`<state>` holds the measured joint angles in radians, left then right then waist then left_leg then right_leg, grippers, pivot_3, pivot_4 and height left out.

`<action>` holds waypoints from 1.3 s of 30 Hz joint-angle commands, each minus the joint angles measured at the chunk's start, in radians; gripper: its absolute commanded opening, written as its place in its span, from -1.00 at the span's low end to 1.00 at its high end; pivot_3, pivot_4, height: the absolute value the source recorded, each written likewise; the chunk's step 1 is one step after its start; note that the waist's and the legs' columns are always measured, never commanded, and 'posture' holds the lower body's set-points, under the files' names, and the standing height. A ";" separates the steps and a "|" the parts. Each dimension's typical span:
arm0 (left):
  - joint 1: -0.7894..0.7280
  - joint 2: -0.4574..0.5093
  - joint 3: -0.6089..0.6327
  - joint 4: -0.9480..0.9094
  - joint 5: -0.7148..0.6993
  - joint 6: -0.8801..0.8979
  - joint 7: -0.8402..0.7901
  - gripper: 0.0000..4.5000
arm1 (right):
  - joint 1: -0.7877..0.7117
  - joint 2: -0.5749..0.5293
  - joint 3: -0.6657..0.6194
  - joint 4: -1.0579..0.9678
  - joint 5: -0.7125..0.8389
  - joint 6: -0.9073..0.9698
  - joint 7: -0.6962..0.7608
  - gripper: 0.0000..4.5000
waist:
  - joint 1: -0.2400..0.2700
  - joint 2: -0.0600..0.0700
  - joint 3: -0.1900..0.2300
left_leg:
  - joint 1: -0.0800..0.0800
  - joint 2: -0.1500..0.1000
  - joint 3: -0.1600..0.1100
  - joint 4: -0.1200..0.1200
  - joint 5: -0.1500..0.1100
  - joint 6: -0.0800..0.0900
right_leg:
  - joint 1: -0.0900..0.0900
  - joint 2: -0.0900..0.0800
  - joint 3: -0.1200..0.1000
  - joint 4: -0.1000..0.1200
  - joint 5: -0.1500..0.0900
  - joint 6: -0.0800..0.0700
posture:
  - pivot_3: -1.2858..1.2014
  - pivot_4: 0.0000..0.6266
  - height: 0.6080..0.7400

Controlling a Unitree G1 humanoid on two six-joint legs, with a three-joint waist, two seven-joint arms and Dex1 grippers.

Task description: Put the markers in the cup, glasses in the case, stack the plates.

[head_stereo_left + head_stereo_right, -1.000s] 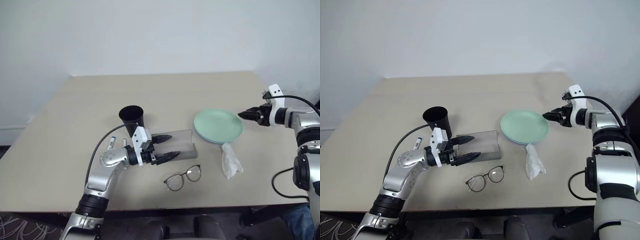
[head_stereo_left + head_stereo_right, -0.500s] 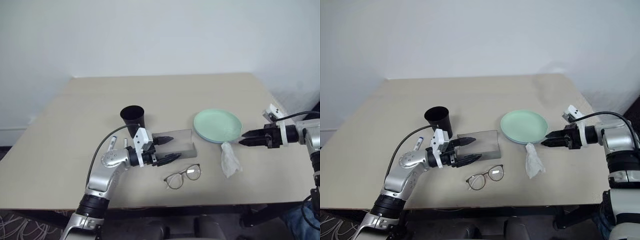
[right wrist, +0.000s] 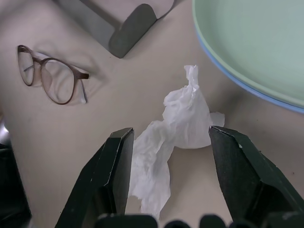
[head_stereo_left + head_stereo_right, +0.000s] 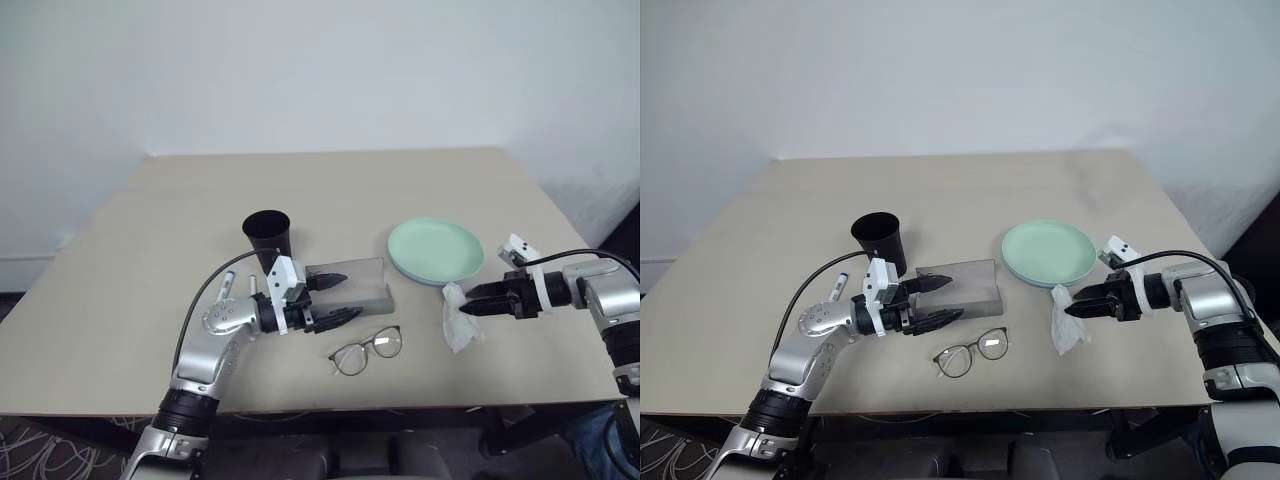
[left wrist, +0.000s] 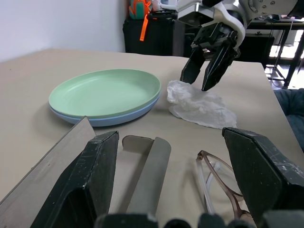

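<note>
Beside the stacked mint-green and light-blue round plates (image 4: 436,251), the right gripper (image 4: 466,311) hangs unclenched over crumpled white tissue (image 4: 459,320), apparently to clear it; the left gripper (image 4: 333,299) waits spread wide at the grey oblong case (image 4: 356,284).

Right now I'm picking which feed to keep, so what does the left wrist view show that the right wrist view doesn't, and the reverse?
The left wrist view alone shows the right tool, open, poised just above the tissue, and the open left tool.

The right wrist view alone shows the glasses whole, both lenses, and the tissue lying between its own tool's fingers.

Both show the mint green plate stacked on the light blue plate, the tissue, the grey case and the table.
</note>
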<state>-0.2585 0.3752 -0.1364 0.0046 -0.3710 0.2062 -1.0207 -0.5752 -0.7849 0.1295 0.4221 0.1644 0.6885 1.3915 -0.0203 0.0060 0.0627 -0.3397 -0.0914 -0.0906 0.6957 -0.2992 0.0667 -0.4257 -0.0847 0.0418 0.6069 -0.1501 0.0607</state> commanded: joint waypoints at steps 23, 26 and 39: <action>-0.020 -0.009 0.006 -0.009 -0.002 -0.018 -0.001 0.64 | -0.091 -0.029 -0.102 -0.025 0.154 -0.032 0.042 -0.98 | -0.001 0.000 0.000 | 0.000 0.000 0.000 0.000 0.000 0.000 | 0.000 0.000 0.000 0.000 0.000 0.000 | 0.03 -1.00 1.00; -0.020 -0.007 0.006 -0.008 -0.003 -0.017 -0.002 0.64 | -0.186 0.000 -0.134 0.046 0.149 -0.064 -0.033 -0.98 | -0.002 0.001 0.000 | 0.000 0.000 0.001 0.000 0.000 0.000 | -0.001 0.000 0.000 0.000 0.000 0.000 | 0.03 -1.00 1.00; -0.036 -0.007 0.007 0.019 0.011 -0.032 -0.001 0.64 | -0.480 0.168 -0.126 0.613 -0.036 -0.331 -0.393 -0.98 | -0.002 -0.001 0.000 | -0.001 0.000 0.001 -0.003 0.000 0.000 | -0.003 0.000 -0.001 -0.002 0.004 -0.006 | 0.03 -1.00 1.00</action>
<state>-0.2684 0.3660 -0.1372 0.0397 -0.3617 0.1941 -1.0236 -1.0087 -0.6130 0.0158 1.0091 0.1438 0.4003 1.0227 -0.0218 0.0053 0.0628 -0.3405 -0.0914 -0.0899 0.6917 -0.2991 0.0669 -0.4288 -0.0849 0.0410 0.6053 -0.1459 0.0543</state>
